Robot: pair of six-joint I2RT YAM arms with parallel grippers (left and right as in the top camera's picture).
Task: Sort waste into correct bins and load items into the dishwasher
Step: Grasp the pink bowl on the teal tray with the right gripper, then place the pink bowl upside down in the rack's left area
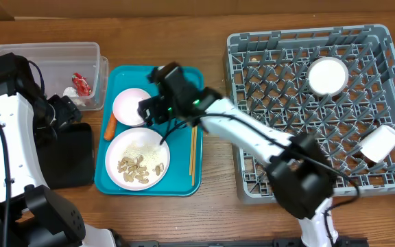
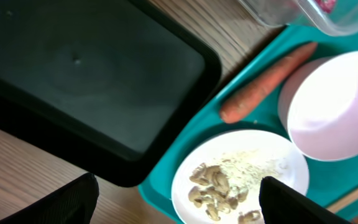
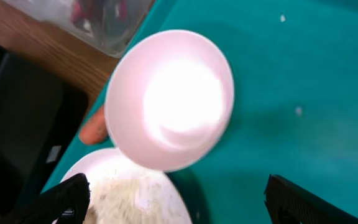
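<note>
On the teal tray lie a small empty white bowl, a plate of rice and nut pieces, an orange carrot and wooden chopsticks. My right gripper hovers open at the bowl's right edge; in the right wrist view the bowl lies ahead of the empty right gripper. My left gripper stands open over the black tray, holding nothing. From the left wrist, the left gripper faces the plate and carrot.
The clear tub at the back left holds a red wrapper and a white scrap. The grey dish rack on the right holds a white bowl and a white cup.
</note>
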